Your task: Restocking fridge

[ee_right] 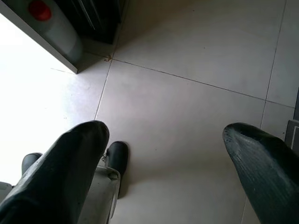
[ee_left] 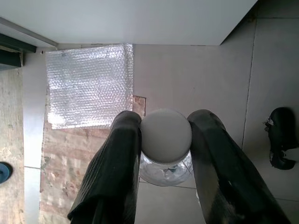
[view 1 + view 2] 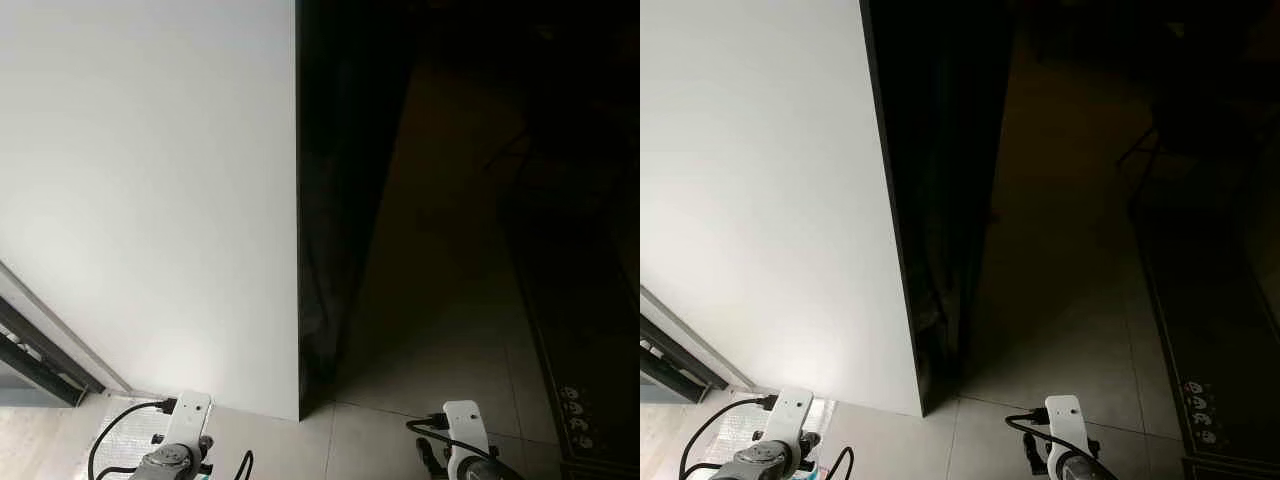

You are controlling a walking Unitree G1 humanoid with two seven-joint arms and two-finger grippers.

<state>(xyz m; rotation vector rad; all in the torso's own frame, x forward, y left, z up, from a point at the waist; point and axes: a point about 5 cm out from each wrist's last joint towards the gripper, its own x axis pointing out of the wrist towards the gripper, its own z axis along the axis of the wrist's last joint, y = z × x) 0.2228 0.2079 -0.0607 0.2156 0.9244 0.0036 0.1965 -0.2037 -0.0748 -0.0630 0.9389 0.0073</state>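
1. Gripping a clear jar [image 2: 166, 158] by its white lid [image 2: 166, 135], my left gripper [image 2: 163, 140] hangs over pale floor tiles [image 2: 196, 79].
2. My right gripper [image 1: 163, 154] hangs with its fingers spread wide, holding nothing.
3. Beyond lie a silver bubble-foil mat [image 2: 88, 84], a white door panel [image 3: 150, 200] and a dark gap [image 3: 340, 200].

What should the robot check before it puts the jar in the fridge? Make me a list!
1. Jar held: ok. The left tool has its fingers on both sides of the jar, at its white lid.
2. Right tool free: ok. It is open above bare floor tiles.
3. Fridge open: ok, it seems. The white door shows its broad face, with a dark space beside it.
4. Shelf space: cannot tell, the inside is too dark.
5. Path: cannot tell. A silver bubble-wrap sheet lies on the floor near the door.
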